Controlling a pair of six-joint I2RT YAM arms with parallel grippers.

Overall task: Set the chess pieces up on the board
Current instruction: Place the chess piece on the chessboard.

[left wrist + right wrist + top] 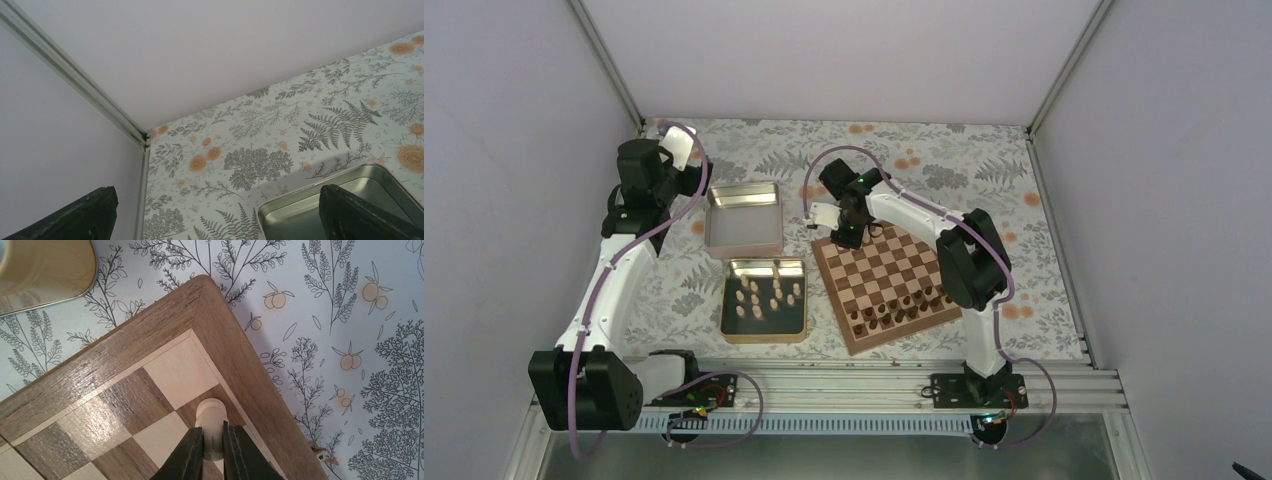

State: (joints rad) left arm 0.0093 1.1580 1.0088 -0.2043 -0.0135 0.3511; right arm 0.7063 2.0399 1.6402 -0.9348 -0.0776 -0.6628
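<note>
Right pincer (213, 431) is clenching a pale chess piece (211, 412) with a rounded head, its two dark fingers (192, 455) pressing on the upper part from either side. The piece is standing upright, over a dark square next to the light corner square at the far corner of the board (125, 340). Whether its base is touching the wood cannot be told.

In the overhead view the board (894, 275) is lying tilted on the floral table (944, 160), right of centre. Dark chessmen (904, 305) are standing in rows along its near edge. The other squares are showing no pieces, except where the right pincer is hiding the far corner.

The other pale chess pieces (764, 295) are sitting in a black-lined tin (764, 335) just left of the board, spread loosely; some are upright, the rest too small to judge. A second tin (744, 240) with a bare metal floor is lying just beyond it.

Left pincer (217, 200) is standing released, fingers (100, 210) wide apart and holding nothing, hovering at the far left above the edge of the bare tin (310, 200), well apart from the board.
</note>
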